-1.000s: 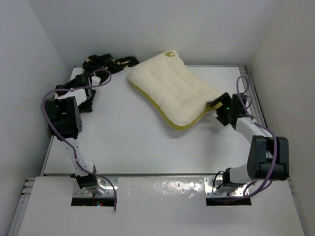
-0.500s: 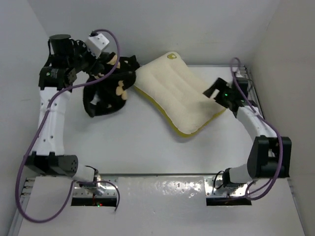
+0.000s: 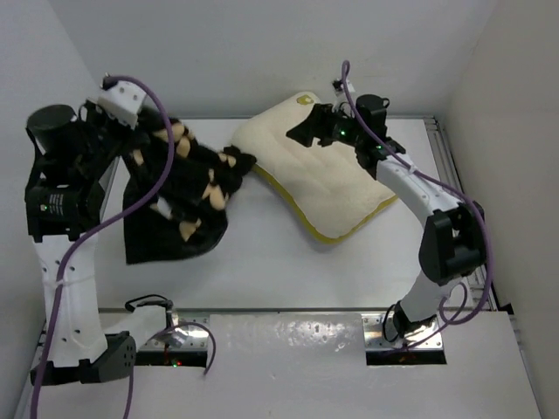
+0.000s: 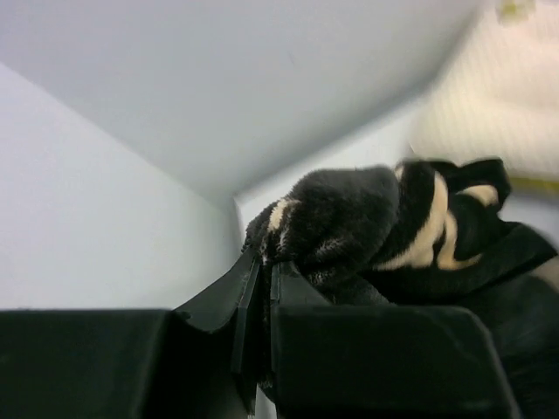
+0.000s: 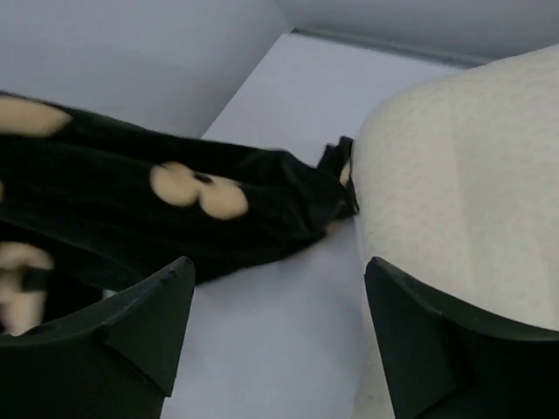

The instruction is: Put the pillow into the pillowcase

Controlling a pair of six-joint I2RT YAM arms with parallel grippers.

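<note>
My left gripper [image 4: 262, 262] is clamped on a fold of the pillowcase [image 4: 349, 218], holding it raised over the far left corner of the tabletop [image 3: 262, 253]. My right gripper [image 5: 275, 297] hovers empty, jaws apart, above the pillow [image 5: 454, 175], which lies toward the far right corner, wholly outside the case. I judge that only the lift is done. Opening the mouth and sliding the pillow in remain.
</note>
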